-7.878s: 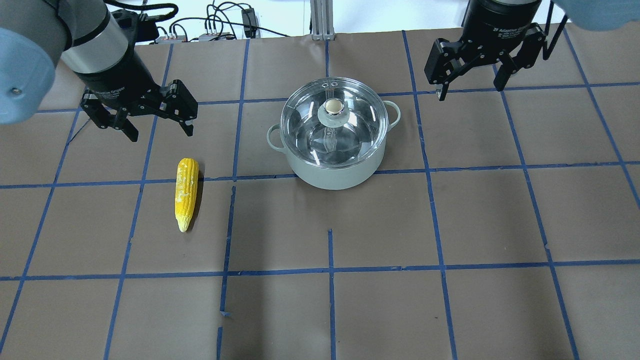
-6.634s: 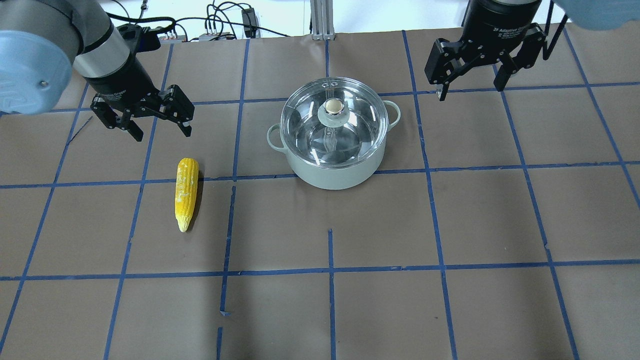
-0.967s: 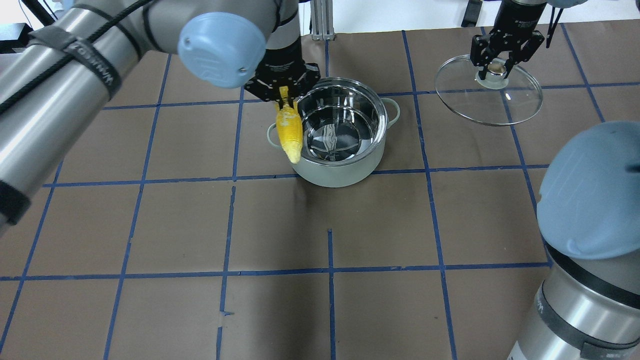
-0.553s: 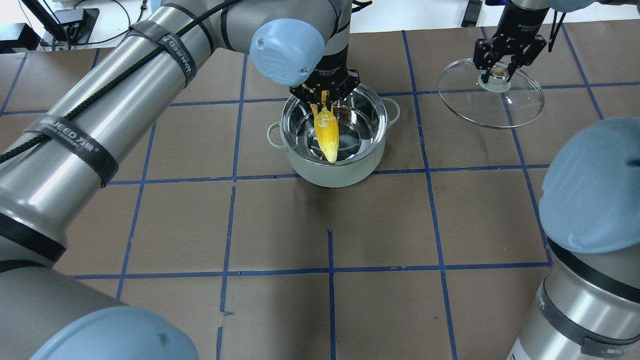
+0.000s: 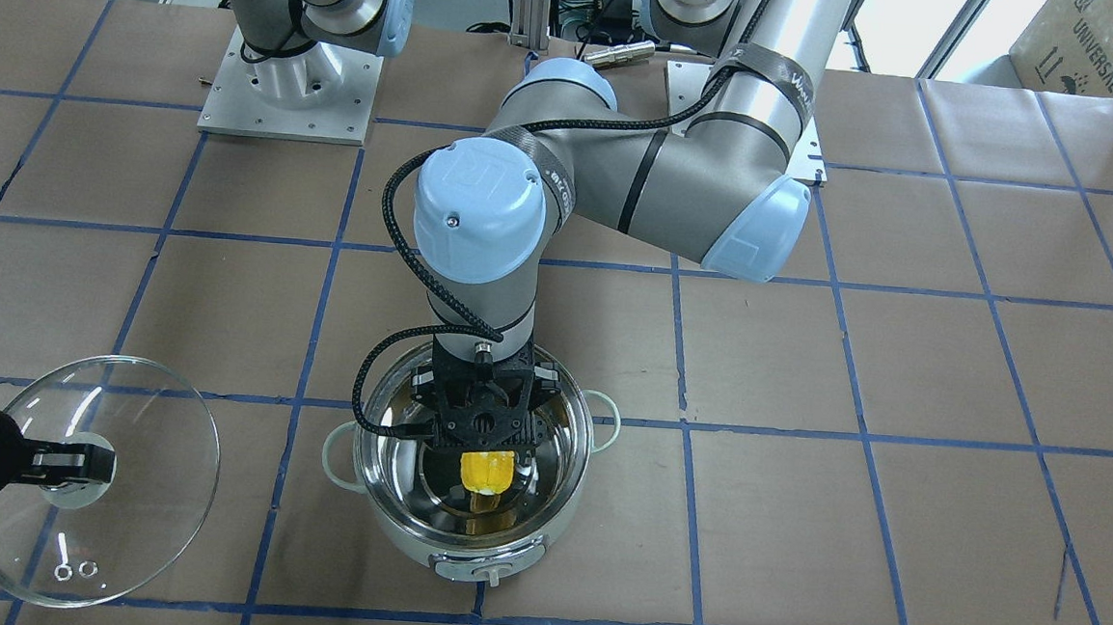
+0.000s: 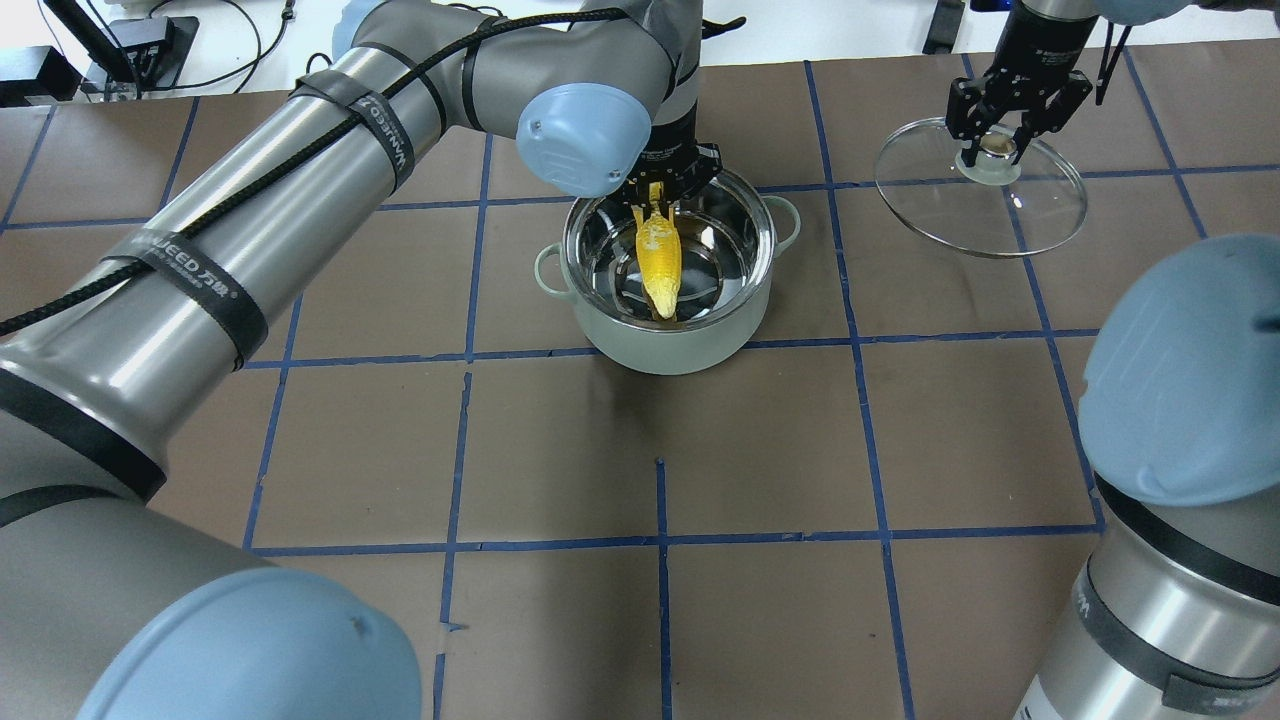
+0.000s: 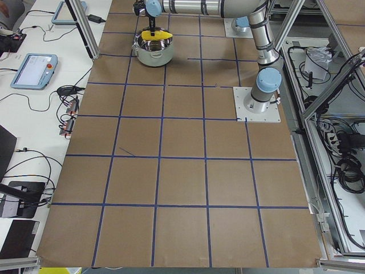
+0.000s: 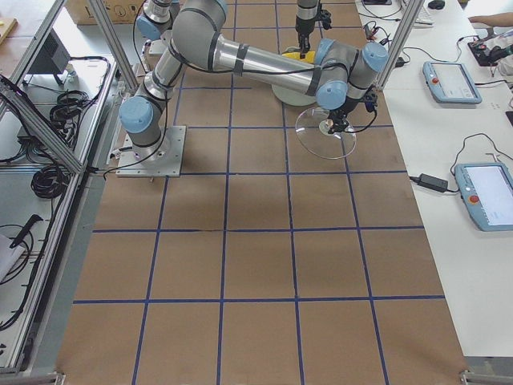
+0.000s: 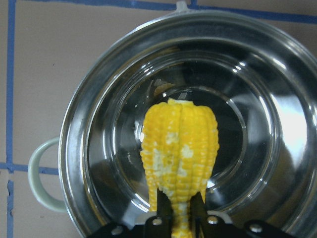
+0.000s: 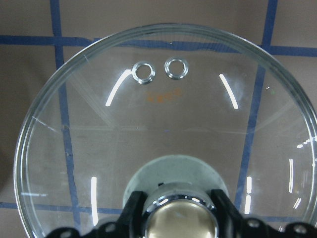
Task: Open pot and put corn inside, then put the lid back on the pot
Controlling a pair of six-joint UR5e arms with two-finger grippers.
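The pot (image 6: 665,355) stands open at the table's back centre, its steel inside showing. My left gripper (image 6: 655,188) is shut on the thick end of the yellow corn (image 6: 660,262) and holds it pointing down inside the pot. In the left wrist view the corn (image 9: 179,148) hangs over the pot's floor (image 9: 247,129). My right gripper (image 6: 1000,150) is shut on the knob of the glass lid (image 6: 980,215) and holds it to the right of the pot. The front view shows the corn (image 5: 486,470) in the pot (image 5: 408,535) and the lid (image 5: 140,480) aside.
The table is brown paper with a blue tape grid (image 6: 660,540). My left arm's long links (image 6: 250,250) stretch across the left half of the overhead view. My right arm's elbow (image 6: 1180,380) fills the lower right. Cables and boxes (image 6: 120,50) lie beyond the back edge.
The lid went from the pot to my right gripper at the right. My left gripper carried the corn from the table left of the pot to inside the pot and lowered it.
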